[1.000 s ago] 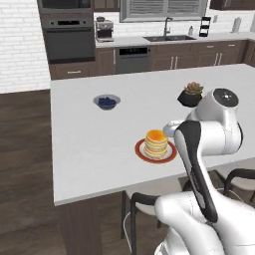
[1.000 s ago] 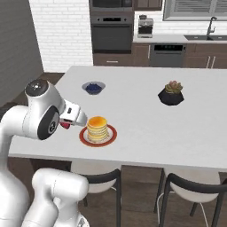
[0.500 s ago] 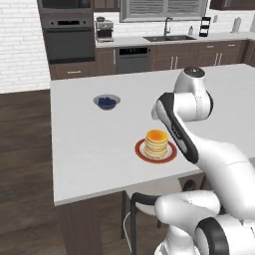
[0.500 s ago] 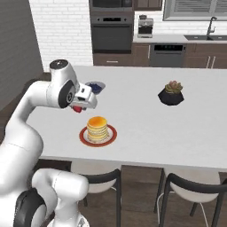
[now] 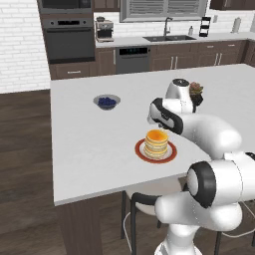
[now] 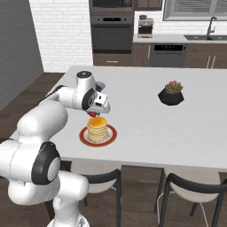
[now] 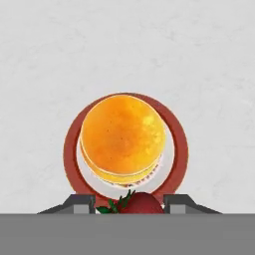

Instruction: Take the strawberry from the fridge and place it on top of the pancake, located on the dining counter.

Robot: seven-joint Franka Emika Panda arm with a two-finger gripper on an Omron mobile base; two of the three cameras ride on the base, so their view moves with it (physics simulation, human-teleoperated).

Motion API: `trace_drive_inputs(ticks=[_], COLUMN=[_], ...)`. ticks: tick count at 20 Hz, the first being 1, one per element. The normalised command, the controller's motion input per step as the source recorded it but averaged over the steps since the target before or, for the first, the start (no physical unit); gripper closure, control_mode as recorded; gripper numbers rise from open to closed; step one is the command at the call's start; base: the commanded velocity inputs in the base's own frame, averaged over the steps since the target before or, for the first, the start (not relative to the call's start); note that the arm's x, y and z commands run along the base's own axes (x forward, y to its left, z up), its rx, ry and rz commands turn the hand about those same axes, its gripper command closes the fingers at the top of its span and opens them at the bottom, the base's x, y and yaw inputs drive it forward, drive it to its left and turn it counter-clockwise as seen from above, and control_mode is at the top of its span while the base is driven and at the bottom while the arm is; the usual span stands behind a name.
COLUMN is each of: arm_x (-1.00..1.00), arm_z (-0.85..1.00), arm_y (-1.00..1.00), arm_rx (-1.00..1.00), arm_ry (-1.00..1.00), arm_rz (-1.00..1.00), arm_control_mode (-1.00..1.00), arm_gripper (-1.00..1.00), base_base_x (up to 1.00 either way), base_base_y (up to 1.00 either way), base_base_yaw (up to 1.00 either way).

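A stack of tan-yellow pancake rounds [image 5: 156,141] [image 6: 97,128] sits on a red plate [image 5: 170,154] on the white dining counter [image 5: 89,149]. My gripper [image 6: 94,112] [image 5: 154,123] hovers just above the far edge of the stack, shut on a red strawberry [image 6: 91,114]. The hand view looks straight down: the pancake [image 7: 122,139] fills the middle, ringed by the plate [image 7: 182,147]. Below it, the strawberry [image 7: 144,203] with its green leaves sits between the finger tips of the gripper [image 7: 129,205]. The fridge is out of view.
A small bowl of blue berries [image 5: 106,102] stands on the counter beyond the plate to the left. A plant in a dark pot [image 6: 171,93] stands to the right. Dark stools [image 6: 195,188] line the near counter edge. Oven and sink cabinets run along the back wall.
The arm has swung from the near right side of the counter, carrying the strawberry leftward and outward, until the hand hangs over the pancake stack. The grip has not changed.
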Motion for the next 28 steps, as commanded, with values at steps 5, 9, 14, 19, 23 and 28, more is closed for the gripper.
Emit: trace_drive_inputs(ticks=[5, 9, 14, 19, 23, 28], arm_x=[0.9, 0.25, 0.0, -0.08, -0.02, -0.01], arm_z=[-0.28, -0.28, -0.44, -0.29, -0.14, -0.06], arm_y=[0.16, 0.04, -0.04, -0.02, 0.0, 0.0], arm_rx=[-0.02, -0.02, 0.0, 0.0, 0.0, 0.0], arm_ry=[0.01, 0.03, 0.0, 0.0, 0.03, 0.02], arm_rz=[0.0, 0.0, 0.0, 0.0, 0.0, 0.0], arm_control_mode=[-1.0, -1.0, -1.0, -1.0, -1.0, -1.0], arm_gripper=[1.0, 1.0, 1.0, 1.0, 1.0, 1.0], base_base_x=[0.0, 0.0, 0.0, 0.0, 0.0, 0.0], base_base_y=[0.0, 0.0, 0.0, 0.0, 0.0, 0.0], base_base_yaw=[0.0, 0.0, 0.0, 0.0, 0.0, 0.0])
